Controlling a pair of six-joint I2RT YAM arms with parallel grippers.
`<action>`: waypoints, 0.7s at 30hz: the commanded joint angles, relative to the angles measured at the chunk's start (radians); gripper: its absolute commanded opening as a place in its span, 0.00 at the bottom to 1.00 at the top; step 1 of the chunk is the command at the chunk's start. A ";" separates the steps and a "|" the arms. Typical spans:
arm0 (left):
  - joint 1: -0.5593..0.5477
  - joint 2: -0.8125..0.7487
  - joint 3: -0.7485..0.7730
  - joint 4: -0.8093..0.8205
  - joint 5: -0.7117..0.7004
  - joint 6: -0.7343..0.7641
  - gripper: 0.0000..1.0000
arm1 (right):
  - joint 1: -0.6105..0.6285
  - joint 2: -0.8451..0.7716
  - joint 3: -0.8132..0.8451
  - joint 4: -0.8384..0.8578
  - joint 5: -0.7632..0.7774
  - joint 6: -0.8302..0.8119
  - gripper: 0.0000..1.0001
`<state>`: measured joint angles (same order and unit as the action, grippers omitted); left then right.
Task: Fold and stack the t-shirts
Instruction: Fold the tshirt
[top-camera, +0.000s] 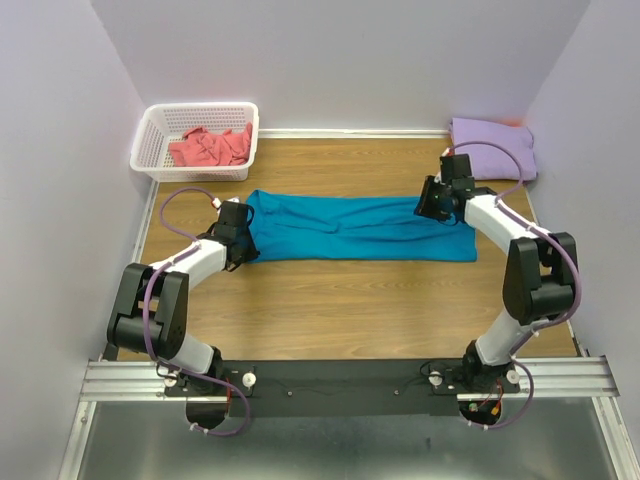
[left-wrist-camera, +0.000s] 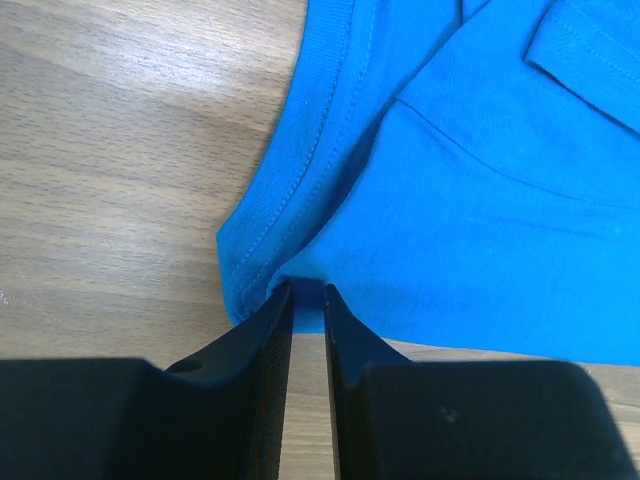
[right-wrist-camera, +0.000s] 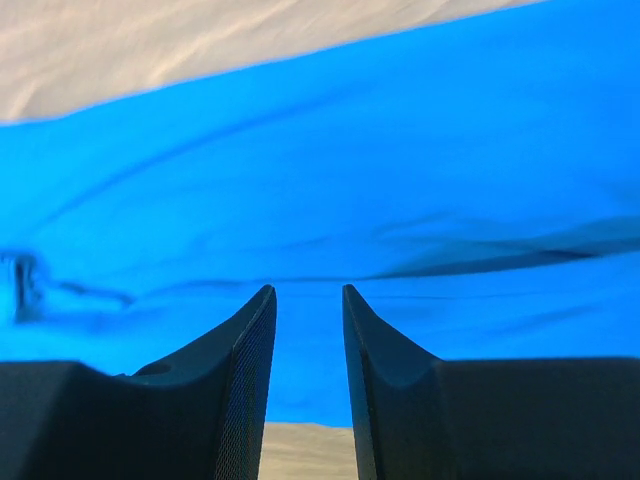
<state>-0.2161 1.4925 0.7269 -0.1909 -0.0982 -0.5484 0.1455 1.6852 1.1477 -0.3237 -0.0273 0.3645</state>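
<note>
Fingers (left-wrist-camera: 262, 360) of the left gripper (left-wrist-camera: 308, 292) stand nearly together, pinching the stitched hem at the end of the teal-blue soft cloth t-shirt (top-camera: 350, 228); creases in the cloth run toward the tips. Black fingers (right-wrist-camera: 385, 370) of the right gripper (right-wrist-camera: 308, 292) stand parted with a clear gap, holding nothing, blue cloth showing beyond them.

From above, the teal-blue t-shirt lies at the middle of the wooden table (top-camera: 350, 310) as a long narrow band folded lengthwise, running from 9 o'clock to 3 o'clock, mostly flat with a few wrinkles near its centre. A pale lavender folded t-shirt (top-camera: 492, 150) rests in the corner at 1 o'clock. A coral-pink crumpled t-shirt (top-camera: 210, 147) sits inside the white plastic lattice basket (top-camera: 150, 142) at 11 o'clock.

Both arms bend at the elbow and reach inward. The left arm's wrist is low at the band's 9 o'clock end, and the right arm's wrist is over the 3 o'clock end, near its far edge.
</note>
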 joint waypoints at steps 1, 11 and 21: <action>0.006 -0.023 -0.018 -0.028 -0.035 0.011 0.27 | 0.048 0.045 -0.011 -0.015 -0.118 -0.022 0.40; 0.006 -0.017 -0.020 -0.028 -0.041 0.008 0.27 | 0.170 0.094 -0.019 -0.018 -0.233 0.027 0.37; 0.006 -0.006 -0.020 -0.027 -0.043 0.007 0.27 | 0.181 0.148 -0.028 -0.040 -0.286 0.051 0.37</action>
<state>-0.2161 1.4921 0.7254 -0.1909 -0.0986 -0.5468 0.3271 1.8008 1.1297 -0.3393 -0.2832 0.4030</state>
